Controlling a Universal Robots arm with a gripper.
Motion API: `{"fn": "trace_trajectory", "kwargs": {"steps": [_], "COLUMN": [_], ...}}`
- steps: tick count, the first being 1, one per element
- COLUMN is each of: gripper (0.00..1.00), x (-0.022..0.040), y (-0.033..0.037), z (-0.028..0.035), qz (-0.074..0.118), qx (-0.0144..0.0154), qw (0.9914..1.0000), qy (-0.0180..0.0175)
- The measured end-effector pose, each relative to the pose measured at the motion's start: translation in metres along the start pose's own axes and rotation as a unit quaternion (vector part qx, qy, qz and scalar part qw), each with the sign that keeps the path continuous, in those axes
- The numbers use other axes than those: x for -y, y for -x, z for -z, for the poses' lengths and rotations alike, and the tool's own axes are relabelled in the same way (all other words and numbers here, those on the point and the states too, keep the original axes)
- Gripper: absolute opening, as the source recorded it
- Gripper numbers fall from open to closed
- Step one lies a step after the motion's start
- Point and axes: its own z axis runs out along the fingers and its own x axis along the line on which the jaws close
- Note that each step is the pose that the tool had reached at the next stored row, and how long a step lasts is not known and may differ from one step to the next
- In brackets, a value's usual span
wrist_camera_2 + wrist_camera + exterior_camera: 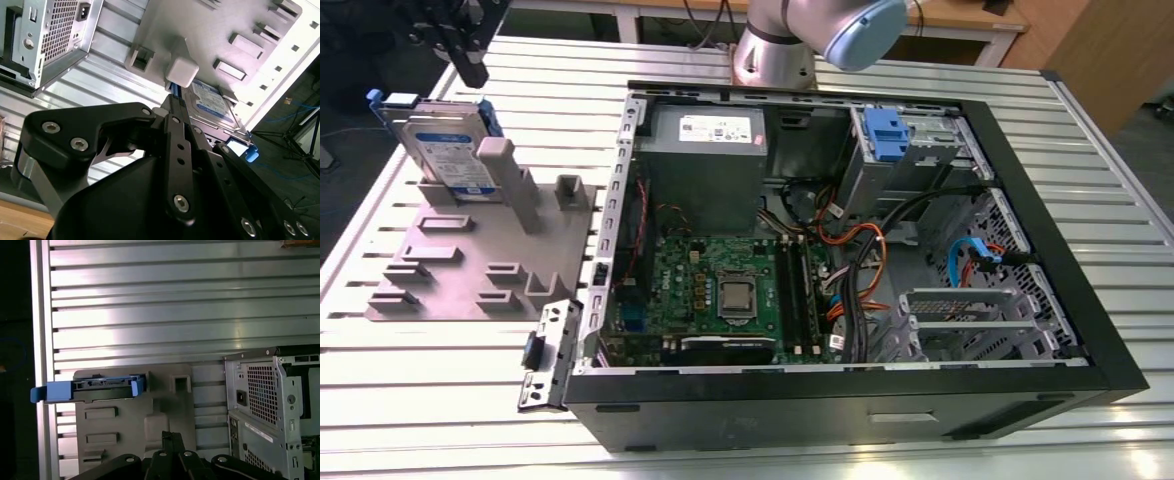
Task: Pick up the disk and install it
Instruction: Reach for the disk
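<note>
The disk (pixel 447 140) stands on edge in a slot of the grey fixture plate (pixel 467 270), at the exterior view's left; it is silver with a white-and-blue label and a blue carrier frame. My gripper (pixel 474 75) hangs just above the disk's top edge, apart from it, shut and holding nothing. In the first wrist view the disk (pixel 95 387) shows edge-on with its blue frame, beyond the gripper (pixel 170 436). The second wrist view has the gripper (pixel 172 100) close beside the disk (pixel 212 102) and a grey post of the plate.
An open black computer case (pixel 854 220) lies to the fixture's right on the slatted metal table (pixel 454 400). Inside are a motherboard, a grey power supply (pixel 707 150), cables and a drive bay with a blue latch (pixel 887 135). The arm's base (pixel 774 50) stands behind the case.
</note>
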Motion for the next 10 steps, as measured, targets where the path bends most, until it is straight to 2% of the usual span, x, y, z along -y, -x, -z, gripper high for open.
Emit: {"fn": "trace_trajectory", "kwargs": {"steps": [5, 10], "gripper": [0.11, 0.11], "x": [-0.0003, -0.0002], "y": [-0.0082, -0.0106], "z": [-0.0008, -0.0009], "qz": [0.000, 0.000], "qx": [0.0000, 0.0000], "qw": [1.00000, 1.00000], "qy": [0.0000, 0.0000]}}
